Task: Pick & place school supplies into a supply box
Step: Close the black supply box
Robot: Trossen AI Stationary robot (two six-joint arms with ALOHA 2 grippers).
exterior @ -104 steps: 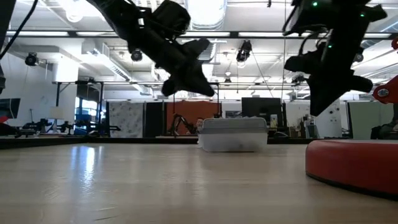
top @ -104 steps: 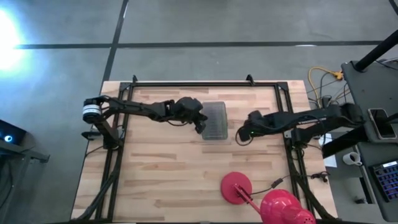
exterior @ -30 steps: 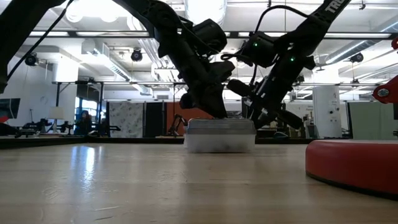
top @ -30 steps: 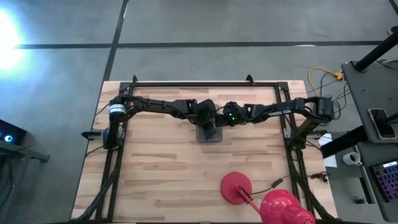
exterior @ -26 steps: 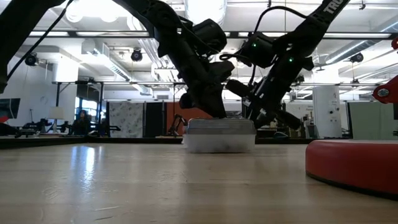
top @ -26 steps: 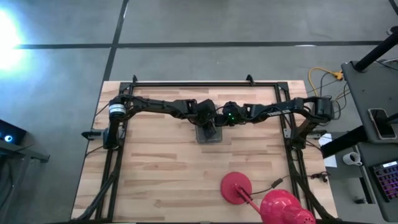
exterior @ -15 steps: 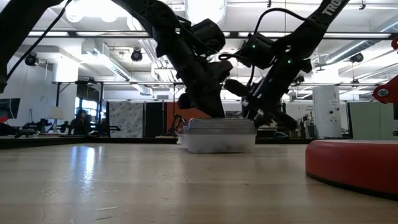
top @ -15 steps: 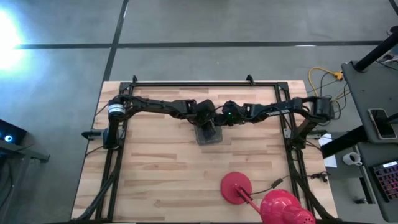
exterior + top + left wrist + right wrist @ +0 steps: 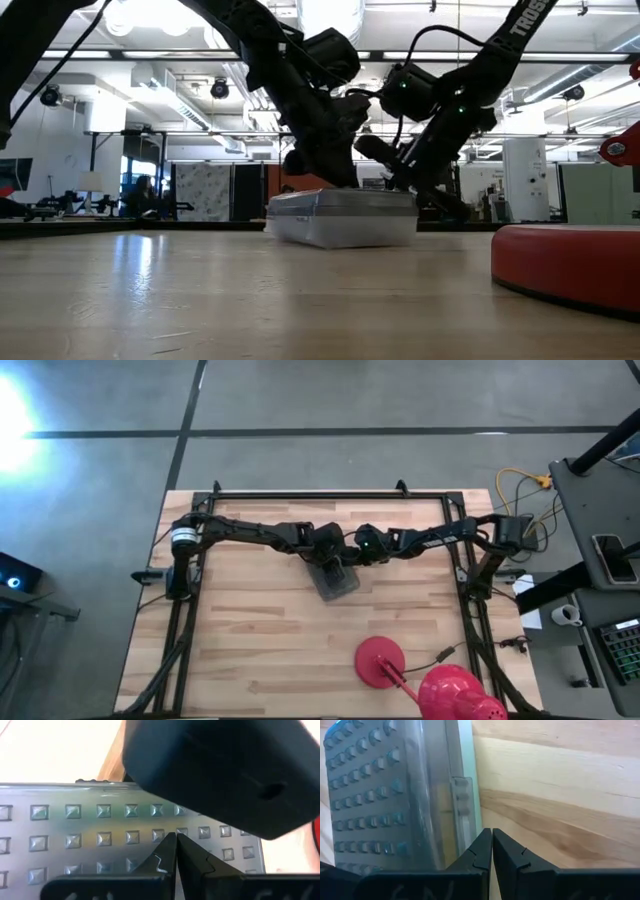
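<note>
The supply box (image 9: 337, 579), a clear case with a grey grid lid, lies closed and askew on the table's middle; it also shows in the low view (image 9: 342, 218). My left gripper (image 9: 176, 837) is shut, its tips on the grid lid (image 9: 100, 840). My right gripper (image 9: 492, 832) is shut, its tips low beside the box's long side with the latch (image 9: 461, 795). Both grippers meet over the box's far end (image 9: 343, 552). No pens, pencils or scissors show. My left gripper rests its shut fingertips (image 9: 167, 847) on top of the grid lid (image 9: 157, 836), slanting down from the table's left. The box lies flat on the table. My right gripper's shut fingertips (image 9: 482, 842) stand at the box's latch-side wall (image 9: 470, 827), slanting down from the right; whether they touch it I cannot tell.
A red lamp's round base (image 9: 380, 660) stands near the table's front right, and shows large in the low view (image 9: 570, 262). Its red shade (image 9: 455, 695) hangs past the front edge. Bare wood lies to the box's left and near side.
The box has turned on the table: its near end has swung toward the table's right edge while its far end stayed under the grippers, so it now lies askew. Both grippers have come down, the right one also moving toward the table's left, and stay shut.
</note>
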